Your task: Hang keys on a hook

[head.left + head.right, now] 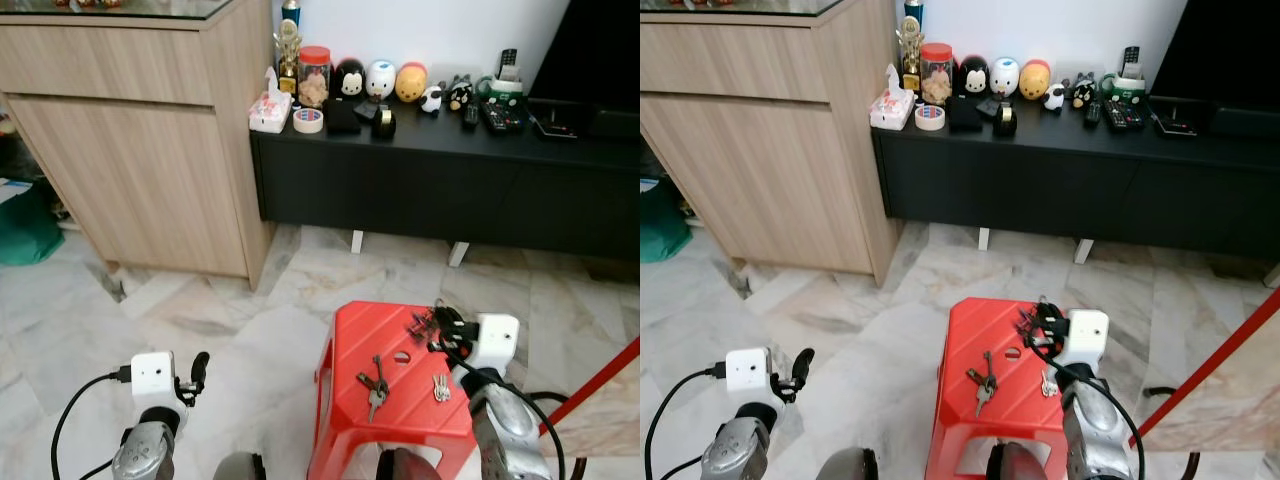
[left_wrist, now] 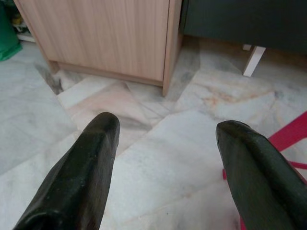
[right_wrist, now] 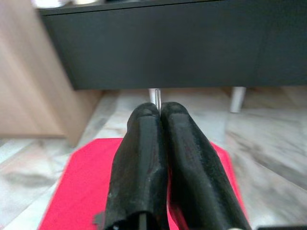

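Observation:
A red plastic stool (image 1: 350, 340) stands on the marble floor right in front of me. A dark bunch of keys (image 1: 374, 388) lies near its middle and a smaller silver bunch (image 1: 440, 387) lies toward its right side. My right gripper (image 1: 436, 322) hovers over the stool's far right corner, shut, with a third key bunch (image 1: 420, 322) at its fingertips. In the right wrist view the two fingers (image 3: 144, 143) press together above the red seat (image 3: 81, 182). My left gripper (image 1: 195, 372) hangs low on the left over bare floor, open, with its fingers (image 2: 81, 172) wide apart.
A light wooden cabinet (image 1: 150, 150) stands at the left. A low black console (image 1: 450, 190) along the wall carries figurines, a tape roll (image 1: 308, 121), a jar and remotes. A red pole (image 1: 590, 390) slants at the right. A green bag (image 1: 25, 225) lies far left.

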You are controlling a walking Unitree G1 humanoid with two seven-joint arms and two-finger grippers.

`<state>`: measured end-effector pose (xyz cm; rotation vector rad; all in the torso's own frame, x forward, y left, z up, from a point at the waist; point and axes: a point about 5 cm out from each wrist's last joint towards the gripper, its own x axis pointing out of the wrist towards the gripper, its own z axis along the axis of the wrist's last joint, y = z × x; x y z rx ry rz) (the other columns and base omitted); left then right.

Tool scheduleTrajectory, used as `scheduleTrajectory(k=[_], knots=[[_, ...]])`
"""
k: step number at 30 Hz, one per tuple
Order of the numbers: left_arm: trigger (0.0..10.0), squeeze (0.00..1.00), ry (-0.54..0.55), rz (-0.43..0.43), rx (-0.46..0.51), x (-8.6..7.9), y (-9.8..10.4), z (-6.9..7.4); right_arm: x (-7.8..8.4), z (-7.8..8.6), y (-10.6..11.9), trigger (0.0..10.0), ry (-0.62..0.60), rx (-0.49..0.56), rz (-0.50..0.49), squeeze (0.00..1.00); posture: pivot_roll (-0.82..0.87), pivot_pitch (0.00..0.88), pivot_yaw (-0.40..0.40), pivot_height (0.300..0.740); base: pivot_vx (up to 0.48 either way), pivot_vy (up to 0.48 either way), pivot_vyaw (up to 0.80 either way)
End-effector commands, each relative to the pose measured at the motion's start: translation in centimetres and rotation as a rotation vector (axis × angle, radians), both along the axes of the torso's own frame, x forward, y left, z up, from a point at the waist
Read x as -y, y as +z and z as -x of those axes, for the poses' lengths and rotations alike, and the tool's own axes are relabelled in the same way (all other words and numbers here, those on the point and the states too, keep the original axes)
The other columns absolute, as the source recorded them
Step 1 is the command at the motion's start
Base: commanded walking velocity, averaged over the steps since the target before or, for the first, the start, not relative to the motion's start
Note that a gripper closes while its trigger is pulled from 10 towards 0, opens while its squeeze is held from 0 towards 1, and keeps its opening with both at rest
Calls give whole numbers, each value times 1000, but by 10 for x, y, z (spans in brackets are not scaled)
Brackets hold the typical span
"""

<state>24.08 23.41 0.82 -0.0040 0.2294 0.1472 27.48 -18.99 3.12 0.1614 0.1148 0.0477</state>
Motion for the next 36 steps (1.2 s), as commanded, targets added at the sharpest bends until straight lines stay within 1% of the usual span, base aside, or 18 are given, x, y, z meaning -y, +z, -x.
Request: scheduleTrajectory(k=[1,2,5,6,9,10,12,17,18,19,22,23,25,27,28,31,32,36], knots=[[10000,0,-8,-7,-19,0,-4,1,9,-1,7,10000,-51,37,8,0,23,0,-41,640,0,0,0],[10000,0,-8,-7,-19,0,-4,1,9,-1,7,10000,-51,37,8,0,23,0,-41,640,0,0,0],[10000,0,-8,-6,-51,1,-13,8,9,2,4,10000,-46,15,24,0,26,0,-43,660,0,0,0],[10000,0,-10,-19,-68,1,-17,11,9,2,3,10000,-53,6,23,0,27,0,-45,670,0,0,0],[10000,0,-21,-36,-83,1,-20,14,10,3,2,10000,-57,2,23,0,30,0,-44,685,0,0,0],[10000,0,-13,-31,-108,0,-25,17,10,2,2,10000,-59,0,21,0,31,0,-46,695,0,0,0],[10000,0,-10,-28,-114,0,-27,17,10,2,2,10000,-60,0,20,0,31,0,-46,700,0,0,0],[10000,0,-6,-42,-215,-4,-40,25,8,1,1,10000,-62,-4,19,0,30,0,-40,725,0,0,0],[10000,0,-16,-47,-263,-5,-46,30,8,2,0,10000,-67,-9,17,0,32,0,-38,735,0,0,0],[10000,0,-28,-54,-314,-4,-52,35,9,3,-3,10000,-80,-26,26,0,37,0,-38,735,0,0,0],[10000,0,-28,-72,-368,-5,-58,41,9,5,-7,10000,-80,-48,47,0,42,0,-40,735,0,0,0],[10000,0,-22,-75,-423,-4,-64,47,9,7,-10,10000,-77,-57,53,0,45,0,-42,735,0,0,0],[10000,0,-29,-75,-486,-2,-72,56,10,8,-12,10000,-89,-69,45,0,50,0,-46,735,0,0,0],[10000,0,-33,-77,-505,-2,-74,59,10,9,-13,10000,-93,-74,43,0,49,0,-46,735,0,0,0],[10000,0,-44,-82,-555,1,-80,67,10,10,-14,10000,-98,-74,42,0,42,0,-45,735,0,0,0],[10000,0,-37,-76,-568,1,-82,69,11,10,-14,10000,-100,-75,43,0,44,0,-45,735,0,0,0],[10000,0,-40,-71,-582,5,-84,71,13,8,-14,10000,-101,-81,60,0,65,0,-56,735,0,0,0],[10000,0,-66,-76,-579,10,-85,70,13,4,-13,10000,-102,-81,63,0,81,0,-62,735,0,0,0]])
